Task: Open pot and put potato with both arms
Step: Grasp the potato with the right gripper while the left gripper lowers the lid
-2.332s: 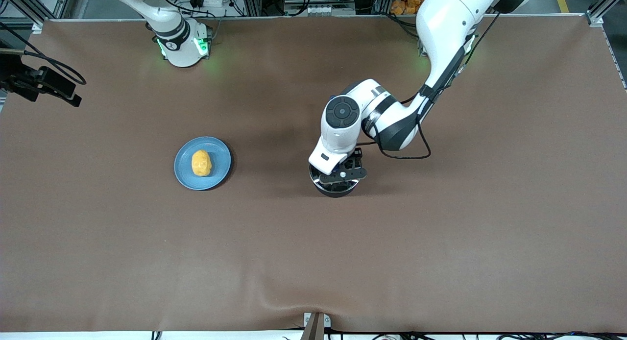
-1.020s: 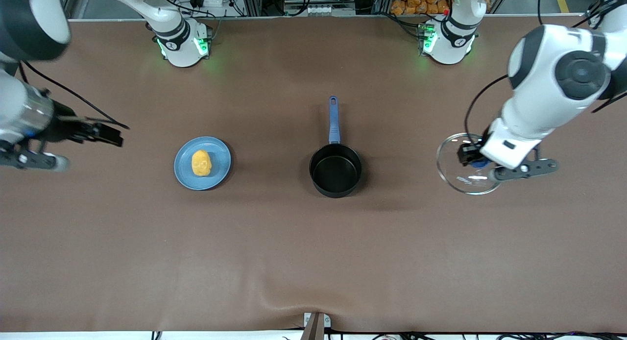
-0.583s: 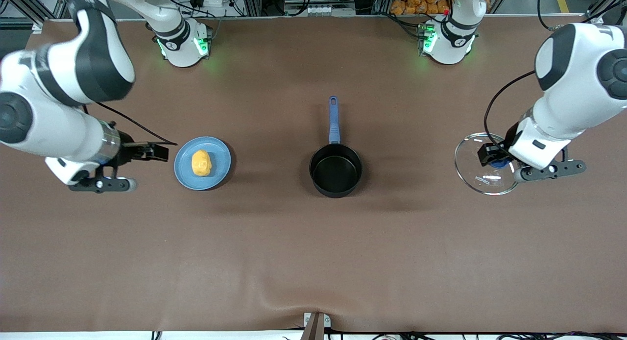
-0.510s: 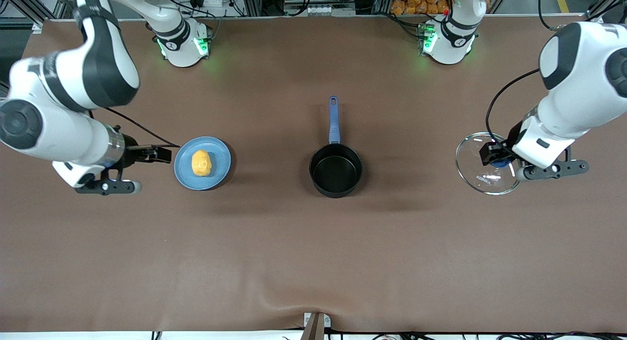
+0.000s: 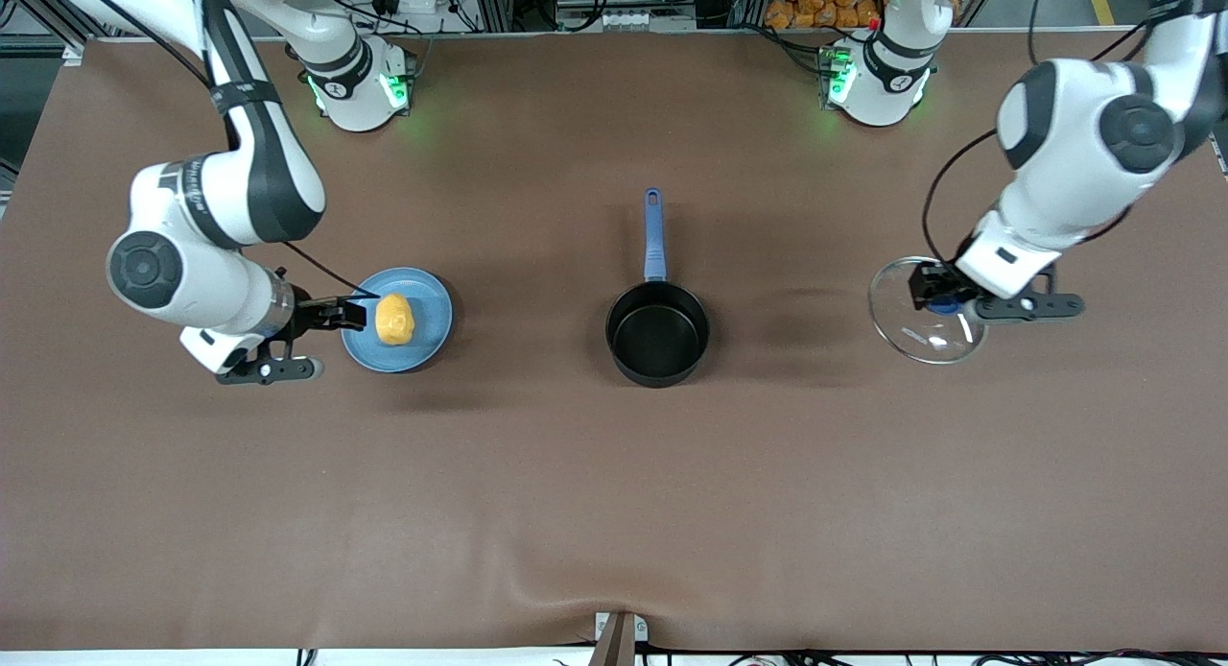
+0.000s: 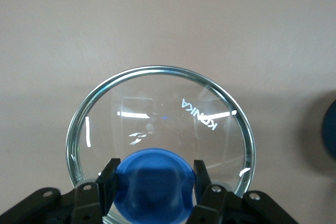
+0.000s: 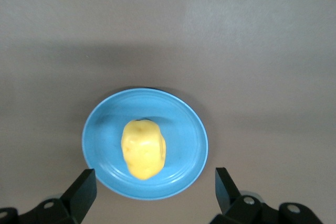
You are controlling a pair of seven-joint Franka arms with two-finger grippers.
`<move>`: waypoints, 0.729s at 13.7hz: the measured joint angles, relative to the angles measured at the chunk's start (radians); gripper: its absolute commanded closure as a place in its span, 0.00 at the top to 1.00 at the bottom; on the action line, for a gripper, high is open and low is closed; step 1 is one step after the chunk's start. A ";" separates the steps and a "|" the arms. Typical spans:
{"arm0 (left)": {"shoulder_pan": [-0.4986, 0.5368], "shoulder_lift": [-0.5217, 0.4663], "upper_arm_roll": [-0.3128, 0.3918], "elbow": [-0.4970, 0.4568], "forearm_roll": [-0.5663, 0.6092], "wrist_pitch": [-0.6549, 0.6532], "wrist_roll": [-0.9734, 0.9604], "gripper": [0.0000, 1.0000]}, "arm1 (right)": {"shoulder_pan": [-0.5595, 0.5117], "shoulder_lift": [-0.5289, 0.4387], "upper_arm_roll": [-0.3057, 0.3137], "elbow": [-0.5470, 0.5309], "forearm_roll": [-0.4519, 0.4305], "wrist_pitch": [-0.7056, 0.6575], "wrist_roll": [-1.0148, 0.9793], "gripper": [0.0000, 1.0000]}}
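Mid-height in the front frame, toward the right arm's end: right gripper (image 5: pixel 353 313) still high and just short of the plate (image 5: pixel 429 332), jaws spread wide, holding nothing. Potato (image 5: pixel 394 319) lying on that plate, lined up between the 2 fingers in the right wrist view.

Risks here:
- Closing too high or off-centre on the lumpy, rounded potato, which could squirt it out sideways.
- Coming down too low and catching the plate's rim, which would drag or tip the plate.

Centre of the frame: pot (image 5: pixel 657 335) open and empty on the table (image 5: pixel 614 512), handle pointing up the frame toward the bases. Small mouth, so a release off-centre could bounce the potato off the rim.

Toward the left arm's end, same height in the frame: left gripper (image 5: pixel 935 297) clamped shut on the blue knob (image 6: pixel 152 178) of the glass lid (image 5: pixel 916 332), well apart from the pot. Smooth knob, 1 narrow grip: could slip or tilt, and glass dropped on the table could crack.
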 measured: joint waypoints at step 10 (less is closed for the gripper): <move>-0.003 0.090 0.014 -0.156 0.076 0.105 0.128 0.00 | 0.061 0.007 0.006 -0.239 0.001 0.333 0.009 1.00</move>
